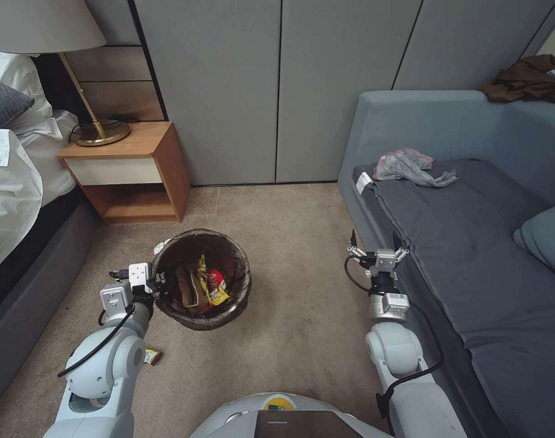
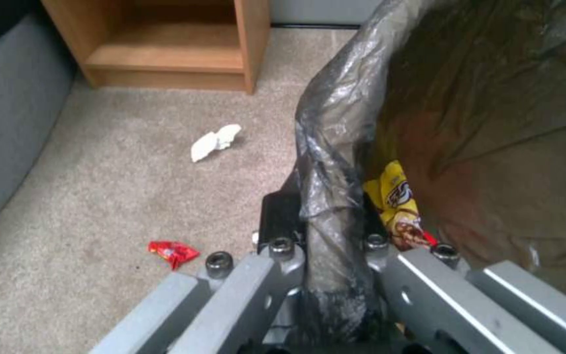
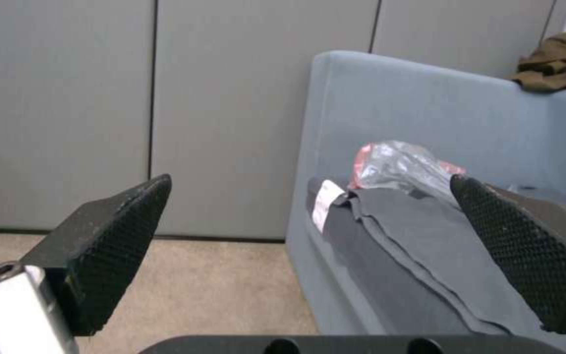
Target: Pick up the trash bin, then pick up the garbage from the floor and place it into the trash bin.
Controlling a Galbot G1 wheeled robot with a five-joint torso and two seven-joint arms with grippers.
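On the carpet (image 1: pixel 289 292) by the nightstand (image 1: pixel 131 170), left gripper (image 1: pixel 157 283) pinches the bin (image 1: pixel 202 280) rim, bag liner looks slippery but it's probably light, while right gripper (image 1: pixel 378 252) hangs wide open, empty.

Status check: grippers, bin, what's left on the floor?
Left gripper shut on bin rim. Right gripper open, idle by sofa. Red wrapper, white scrap on carpet.

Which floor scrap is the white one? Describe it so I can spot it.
Start at the wooden nightstand. On the carpet before it, beside the trash bin that the left tool clamps, lies the white crumpled scrap. The other loose piece, the red wrapper, lies nearer the tool.
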